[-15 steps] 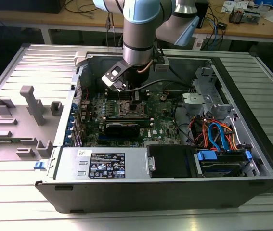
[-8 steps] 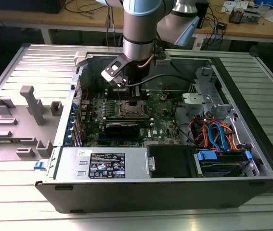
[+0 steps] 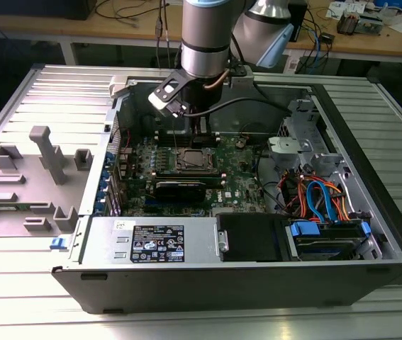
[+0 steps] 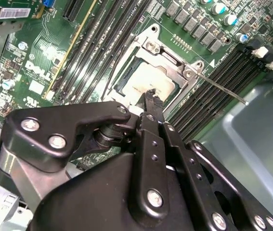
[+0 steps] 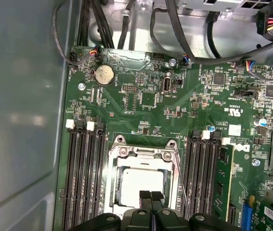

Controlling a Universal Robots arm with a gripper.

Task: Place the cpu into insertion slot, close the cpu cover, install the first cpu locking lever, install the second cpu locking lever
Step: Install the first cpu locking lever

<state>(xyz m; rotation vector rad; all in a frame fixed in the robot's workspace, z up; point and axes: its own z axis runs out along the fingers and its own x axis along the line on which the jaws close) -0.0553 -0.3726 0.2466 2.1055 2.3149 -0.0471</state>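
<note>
An open computer case (image 3: 257, 283) lies on its side on a ribbed metal table (image 3: 16, 283). The robot arm (image 3: 204, 35) reaches down into it, over the green motherboard (image 5: 146, 101). In both wrist views the gripper (image 5: 151, 195) (image 4: 150, 96) has its fingers pressed together, holding nothing, tips at the socket's edge. The cpu cover (image 5: 143, 155) (image 4: 162, 50) lies flat, framing the cpu (image 5: 141, 180) (image 4: 148, 79), which sits in the insertion slot (image 4: 120, 83) mid-board. A thin locking lever (image 4: 220, 89) juts from the cover's corner across the memory slots (image 5: 83, 173).
</note>
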